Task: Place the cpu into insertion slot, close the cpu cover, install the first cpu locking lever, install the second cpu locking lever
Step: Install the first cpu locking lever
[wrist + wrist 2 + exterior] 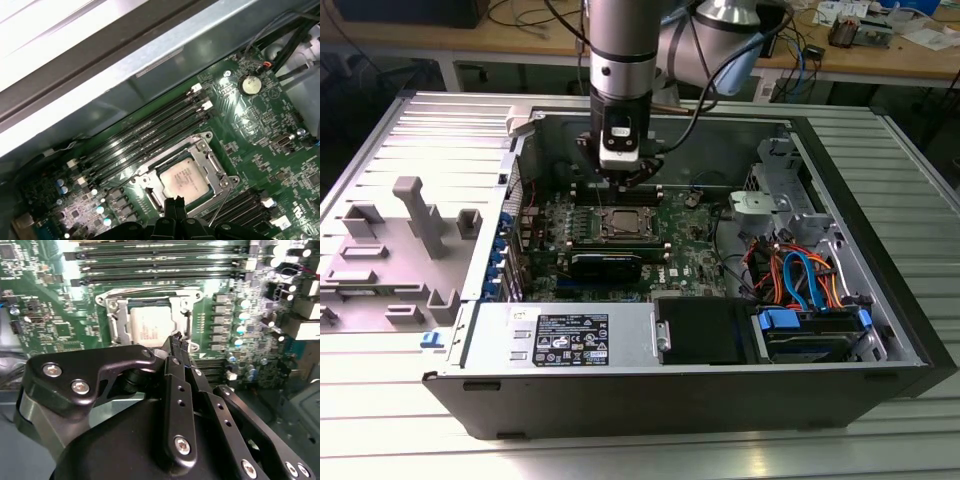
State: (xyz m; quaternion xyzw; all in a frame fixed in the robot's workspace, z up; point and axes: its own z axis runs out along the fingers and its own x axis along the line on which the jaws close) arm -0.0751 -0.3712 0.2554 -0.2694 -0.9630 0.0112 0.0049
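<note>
Exterior view: the gripper (638, 186) hangs inside the computer case (620, 405), just over the insertion slot (623, 222) on the motherboard (692, 240). Second wrist view: the fingers (175, 343) are closed together, empty, beside the cpu (149, 327), which sits in the slot. First wrist view: the cpu cover (213, 162) lies flat around the cpu.

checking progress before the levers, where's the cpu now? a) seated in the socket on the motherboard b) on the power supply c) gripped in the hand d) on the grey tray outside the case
a: the cpu lies flat inside the cpu cover frame on the motherboard, with the hand close by it.
</note>
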